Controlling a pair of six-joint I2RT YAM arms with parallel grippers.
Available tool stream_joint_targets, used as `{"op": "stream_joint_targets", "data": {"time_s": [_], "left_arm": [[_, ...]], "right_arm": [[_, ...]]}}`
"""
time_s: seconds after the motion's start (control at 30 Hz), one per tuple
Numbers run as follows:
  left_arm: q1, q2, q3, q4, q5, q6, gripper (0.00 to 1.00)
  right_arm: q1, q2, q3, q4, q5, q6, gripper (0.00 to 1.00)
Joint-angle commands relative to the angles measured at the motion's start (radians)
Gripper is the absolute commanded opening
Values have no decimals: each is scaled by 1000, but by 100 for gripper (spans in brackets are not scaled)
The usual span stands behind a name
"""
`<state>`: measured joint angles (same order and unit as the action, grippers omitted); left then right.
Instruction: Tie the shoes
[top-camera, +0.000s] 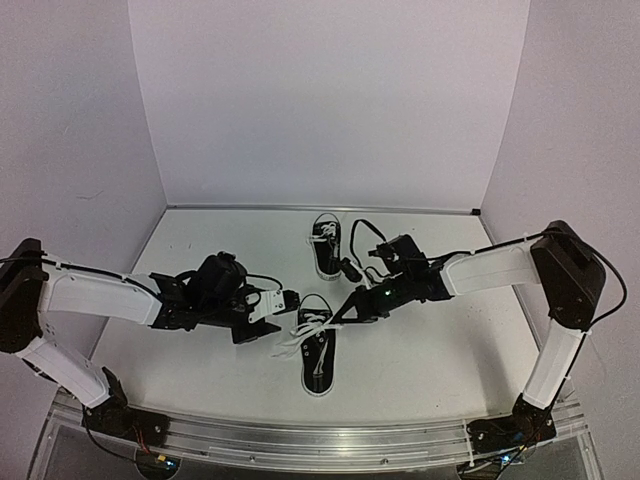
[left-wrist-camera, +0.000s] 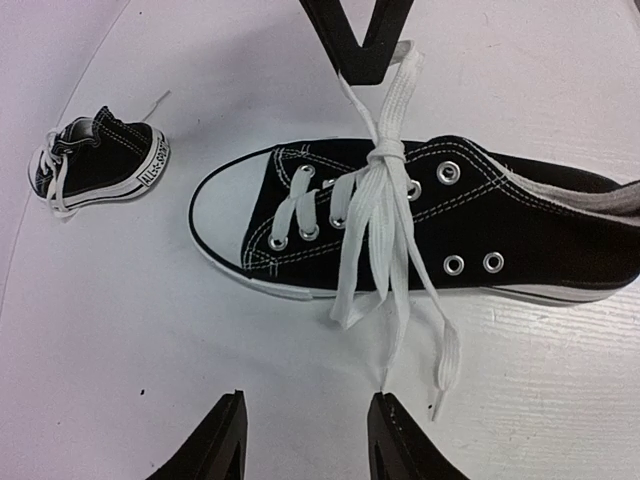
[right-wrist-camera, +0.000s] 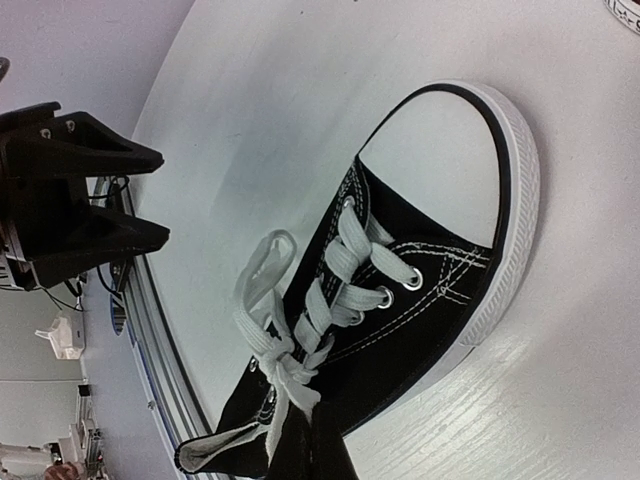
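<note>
Near shoe: the near shoe (top-camera: 318, 355) is sitting sole-down on the table (top-camera: 440, 345), in the middle near the front edge, with its white toe cap pointing away from the arm bases.
Far shoe: the far shoe (top-camera: 327, 247) is standing upright farther back, close to the rear wall and well apart from the near shoe; its own lace is hanging loose.
Lace: the lace (left-wrist-camera: 372, 215) of the near shoe is crossing in a knot over the upper eyelets. One strand is running up from the knot into the right gripper, while the other strands are draping over the shoe's side. Two loose ends are lying on the table just beside the left gripper's fingers (left-wrist-camera: 392, 435); whether an end is touching a finger I cannot tell.
Right gripper: the right gripper (left-wrist-camera: 365, 58) is reaching in from the right over the near shoe. Its jaws are pressing together on the strand above the knot and pulling it taut.
Left gripper: the left gripper (left-wrist-camera: 308, 405) is hovering low at the left of the near shoe, facing its side. Its jaws are standing apart with nothing between them.
Arms: both arms are stretching inward, so the near shoe is lying between the two grippers.
</note>
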<state>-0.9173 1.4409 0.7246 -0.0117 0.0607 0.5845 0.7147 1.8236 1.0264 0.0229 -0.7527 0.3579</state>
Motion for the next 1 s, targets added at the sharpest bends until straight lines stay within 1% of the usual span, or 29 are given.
{"op": "stream_joint_targets", "data": {"time_s": [0.0, 0.27, 0.5, 0.63, 0.7, 0.8, 0.83, 0.9, 0.97], "left_arm": [[0, 69, 53, 65, 59, 41, 45], [0, 208, 164, 70, 120, 64, 46], [-1, 264, 202, 79, 168, 62, 47], [-1, 281, 208, 81, 172, 61, 46], [-1, 285, 213, 76, 184, 62, 46], [-1, 291, 216, 76, 192, 57, 46], [-2, 294, 216, 77, 190, 57, 46], [-2, 297, 219, 76, 185, 55, 44], [-2, 301, 224, 66, 178, 54, 39]], "right_arm": [[3, -47, 1, -23, 44, -36, 0], [5, -38, -5, -66, 47, -54, 0], [9, -13, -1, -76, 50, -70, 0], [13, 3, 2, -88, 60, -86, 0], [17, 14, 4, -93, 65, -92, 5], [23, 27, 7, -95, 66, -98, 16], [24, 30, 9, -95, 65, -99, 18], [28, 39, 13, -98, 65, -104, 24], [32, 48, 15, -104, 69, -109, 25]]}}
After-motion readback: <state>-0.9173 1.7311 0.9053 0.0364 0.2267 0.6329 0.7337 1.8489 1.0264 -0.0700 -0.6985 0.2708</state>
